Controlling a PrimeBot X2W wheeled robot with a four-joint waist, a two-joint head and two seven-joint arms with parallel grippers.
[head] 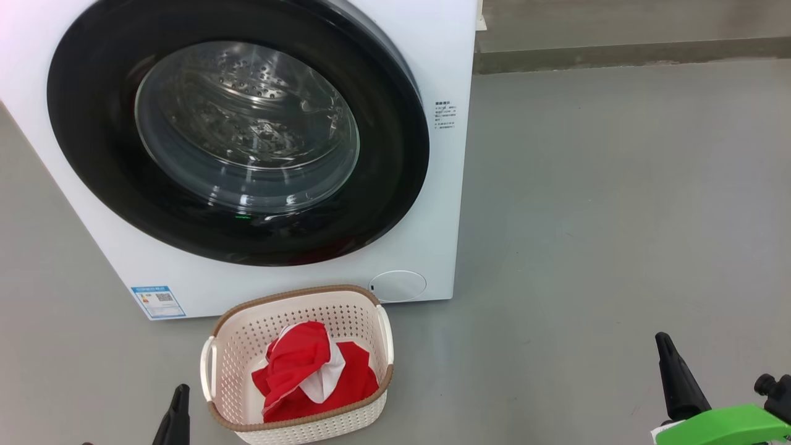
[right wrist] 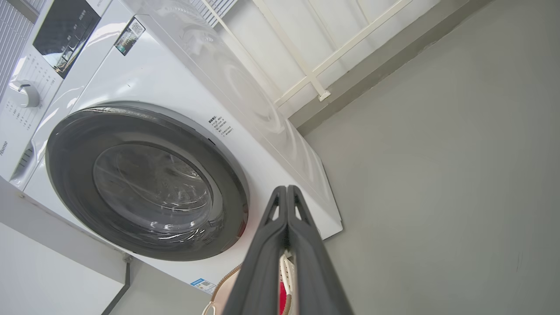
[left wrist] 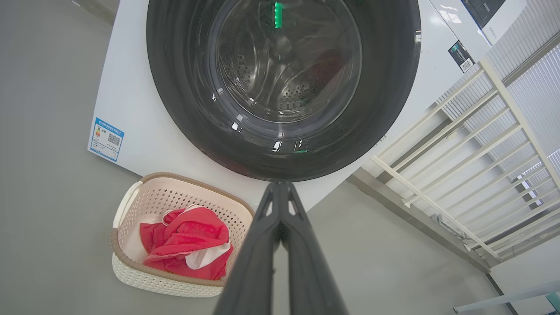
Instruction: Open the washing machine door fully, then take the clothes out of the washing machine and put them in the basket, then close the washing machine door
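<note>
The washing machine (head: 442,55) stands white and boxy at the upper left, with its door (head: 392,173) shut flat against the front, a black rim around clear glass. Bare steel drum shows through the glass. Just below it on the floor sits the basket (head: 355,321), holding the red and white clothes (head: 303,371). My left gripper (head: 181,390) is shut and empty, low beside the basket's left side. My right gripper (head: 664,340) is shut and empty over open floor at the lower right. In the left wrist view the left gripper (left wrist: 280,186) points at the door (left wrist: 175,87), with the basket (left wrist: 175,194) to its left.
Grey floor (head: 587,216) spreads to the right of the machine. A low grey wall base (head: 618,55) runs along the back right. A cream railing (left wrist: 459,144) stands next to the machine's far side. A green part (head: 723,426) sits on my right arm.
</note>
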